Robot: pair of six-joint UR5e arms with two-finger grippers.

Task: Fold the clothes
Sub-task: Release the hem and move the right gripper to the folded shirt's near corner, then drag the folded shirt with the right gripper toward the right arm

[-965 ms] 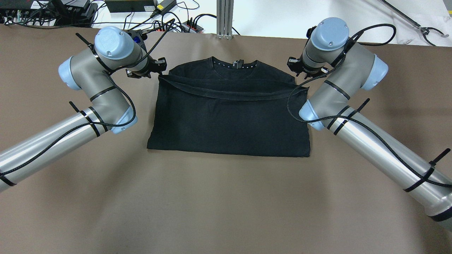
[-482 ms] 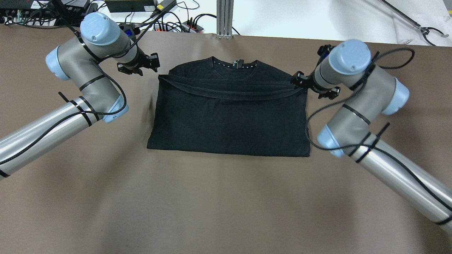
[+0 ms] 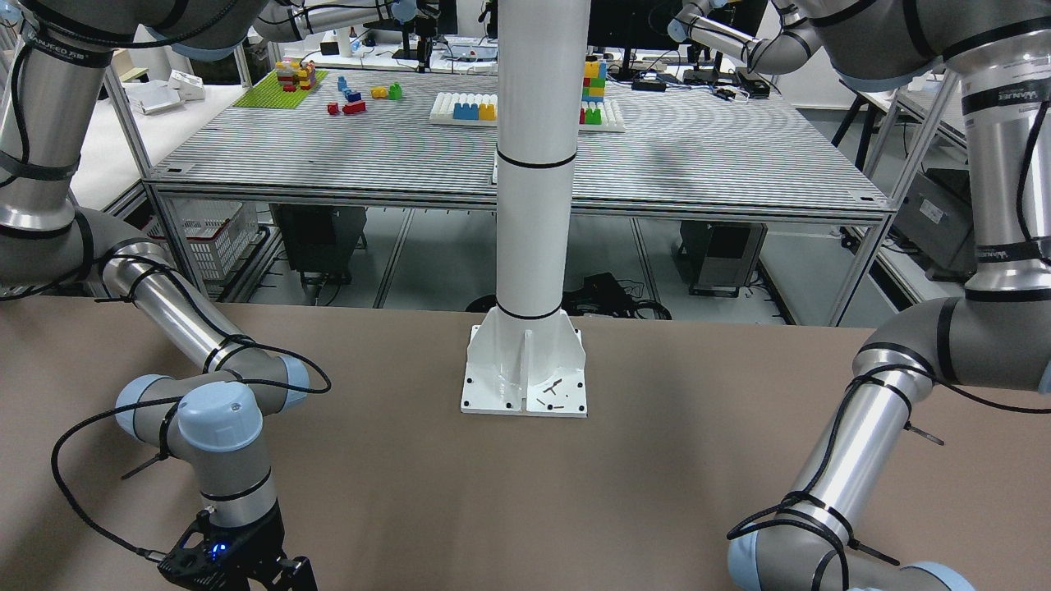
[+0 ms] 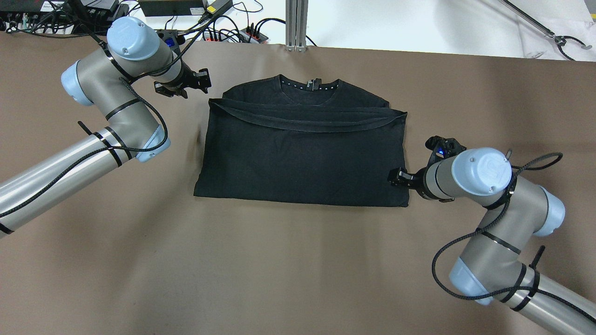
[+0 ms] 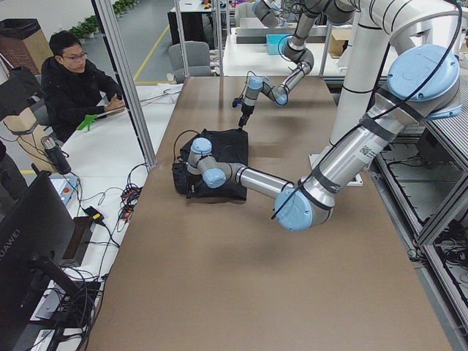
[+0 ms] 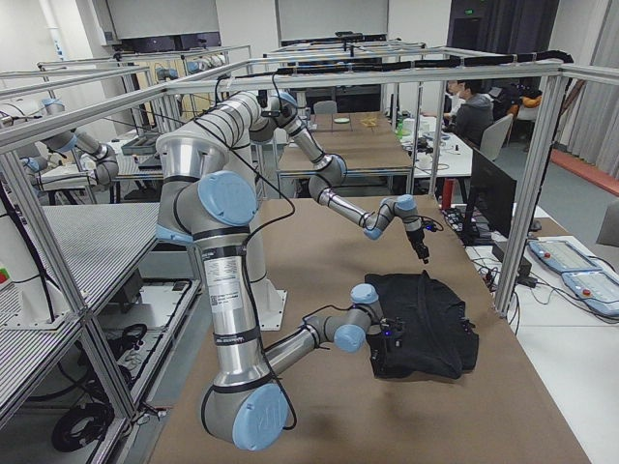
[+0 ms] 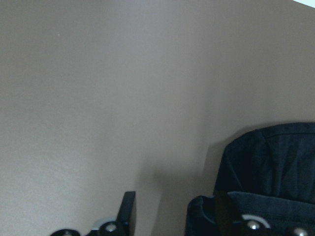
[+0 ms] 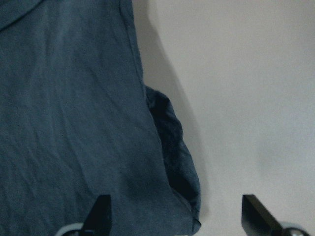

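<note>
The black cloth lies flat on the brown table, its near half folded up so that the hem lies just below the collar. My left gripper is open and empty, just off the cloth's far left corner; that corner shows in the left wrist view. My right gripper is open at the cloth's near right corner. In the right wrist view its fingers straddle the folded edge. The cloth also shows in the exterior right view.
Cables and power strips and an aluminium post stand past the table's far edge. The white pillar base is bolted at the robot's side. A person sits beyond the far edge.
My right gripper has moved from the cloth's far right corner along the right edge to the near right corner. My left gripper opened wider near the far left corner and drew back slightly left.
</note>
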